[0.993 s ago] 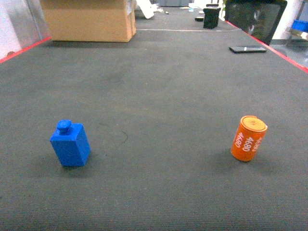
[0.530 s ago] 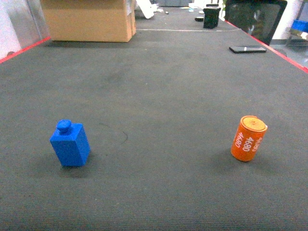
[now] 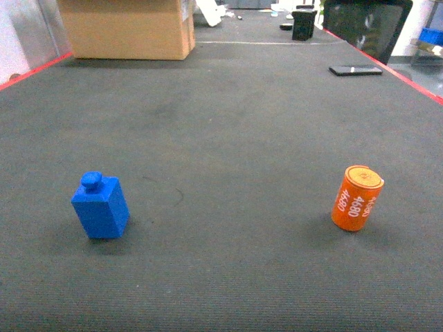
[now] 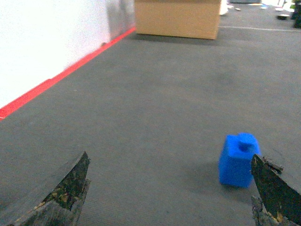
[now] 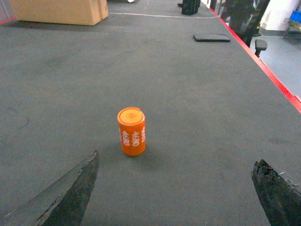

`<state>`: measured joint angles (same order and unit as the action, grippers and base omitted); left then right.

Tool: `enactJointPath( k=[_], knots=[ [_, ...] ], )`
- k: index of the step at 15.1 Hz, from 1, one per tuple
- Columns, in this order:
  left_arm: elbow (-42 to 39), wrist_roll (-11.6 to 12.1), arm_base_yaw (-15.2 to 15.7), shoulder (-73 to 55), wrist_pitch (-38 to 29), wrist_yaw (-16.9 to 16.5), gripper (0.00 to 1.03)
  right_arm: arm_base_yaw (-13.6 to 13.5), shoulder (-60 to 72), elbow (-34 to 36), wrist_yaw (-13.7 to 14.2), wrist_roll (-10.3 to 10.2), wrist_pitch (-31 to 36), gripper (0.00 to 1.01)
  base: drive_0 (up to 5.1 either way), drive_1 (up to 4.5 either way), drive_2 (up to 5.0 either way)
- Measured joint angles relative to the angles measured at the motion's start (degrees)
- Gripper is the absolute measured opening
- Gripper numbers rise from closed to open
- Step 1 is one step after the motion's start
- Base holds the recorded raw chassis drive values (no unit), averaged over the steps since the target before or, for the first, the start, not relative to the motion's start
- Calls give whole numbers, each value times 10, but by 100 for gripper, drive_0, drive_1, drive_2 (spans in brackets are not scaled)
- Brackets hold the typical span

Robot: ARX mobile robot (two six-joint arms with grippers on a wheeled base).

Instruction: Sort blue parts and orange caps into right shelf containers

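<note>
A blue part, a block with a round knob on top, stands on the dark mat at the left. An orange cap, a short cylinder with white numbers, stands upright at the right. Neither gripper shows in the head view. My left gripper is open and empty, low over the mat, and the blue part stands just ahead of its right finger. My right gripper is open and empty, and the orange cap stands ahead, nearer its left finger. A bright blue patch at the far right may be the containers.
A cardboard box stands at the back left. A flat black device lies at the back right near the red edge line. A small black object sits further back. A white wall runs along the left side.
</note>
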<state>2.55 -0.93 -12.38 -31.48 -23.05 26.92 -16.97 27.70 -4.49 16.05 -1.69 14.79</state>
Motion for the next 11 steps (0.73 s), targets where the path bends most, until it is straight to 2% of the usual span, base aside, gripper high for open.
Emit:
enactJointPath(
  k=[1,3,4,5,8,11],
  knots=[
    [25,4,22,-118,-107,-16,98,9,106,-21,-3,1,92,98,0,0,0],
    [104,14,26,-329,-269,-63,98,36,304,-71,-31,1,247,98,0,0,0],
    [139,13,19,-425,-306,-67,98,42,407,-101,-48,-9,301,98,0,0,0],
    [164,9,10,-490,-310,-70,98,42,485,-130,-50,-14,334,98,0,0,0],
    [221,-4,-12,-586,-315,-74,98,31,619,-200,-54,-20,349,98,0,0,0],
    [254,-19,-26,-656,-329,-74,98,27,697,-251,-54,-21,357,98,0,0,0]
  ],
)
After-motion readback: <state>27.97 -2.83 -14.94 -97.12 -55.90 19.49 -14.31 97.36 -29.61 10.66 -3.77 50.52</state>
